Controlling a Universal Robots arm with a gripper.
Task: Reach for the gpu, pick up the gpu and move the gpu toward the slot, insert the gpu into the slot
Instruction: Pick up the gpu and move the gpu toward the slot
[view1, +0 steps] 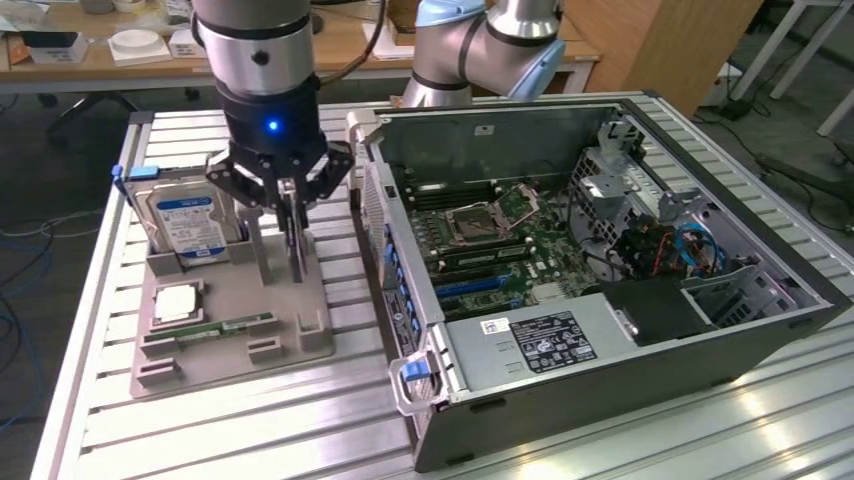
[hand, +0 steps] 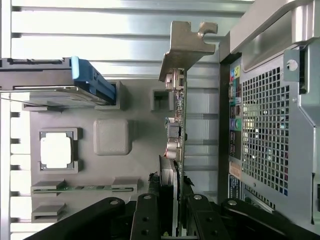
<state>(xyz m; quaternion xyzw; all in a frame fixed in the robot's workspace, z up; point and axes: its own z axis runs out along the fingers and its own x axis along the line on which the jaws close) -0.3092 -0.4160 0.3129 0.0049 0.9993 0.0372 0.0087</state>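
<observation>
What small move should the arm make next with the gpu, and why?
Probably lift straight up: the gripper looks closed on the gpu, which stands upright at the tray, beside the open computer case.

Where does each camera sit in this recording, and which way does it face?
Exterior view: raised beside the slatted aluminium table, looking down at the grey plastic parts tray and open black computer case; the silver-black arm shows.
Wrist view: on the wrist, looking down at the thin dark gpu card; the gripper, closed on it, shows.
Shared: card, tray, case, silver blue-labelled hard drive.
</observation>
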